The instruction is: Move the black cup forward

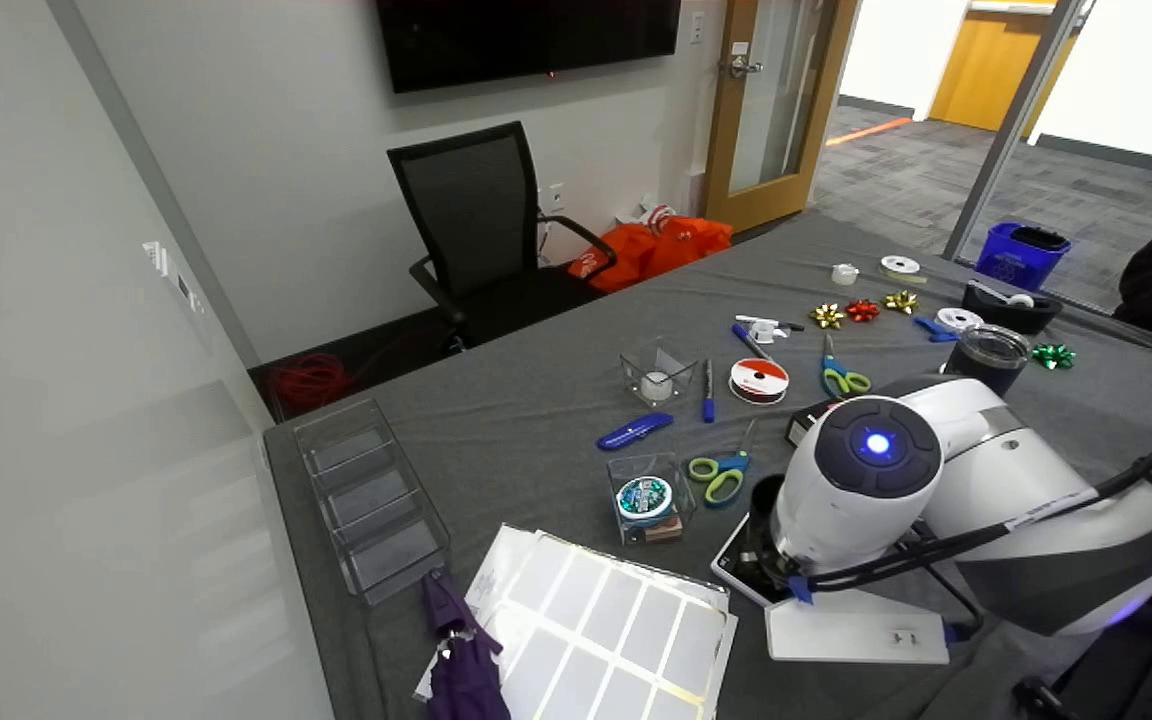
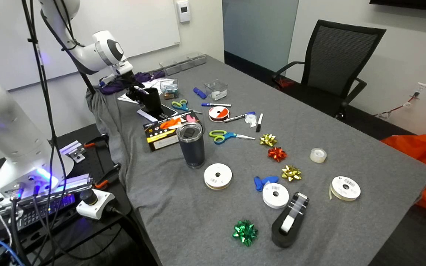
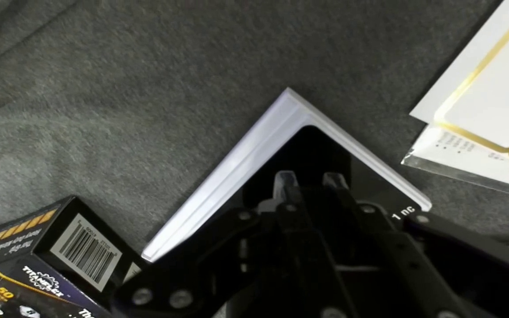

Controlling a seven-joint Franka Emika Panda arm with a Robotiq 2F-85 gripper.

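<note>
The black cup stands upright at my gripper in both exterior views, at or just over a flat white-framed box with a glossy black face. The cup is right beside my gripper in that exterior view. In the wrist view my fingertips are a small distance apart over the white-framed box. Dark shapes blend around and behind the fingers there, so I cannot make out the cup's outline. I cannot tell whether the fingers press on the cup.
A black glove box lies beside the white-framed box, with a dark blue lidded tumbler by it. Green-handled scissors and a clear box holding a tape roll are near the cup. Label sheets lie on another side.
</note>
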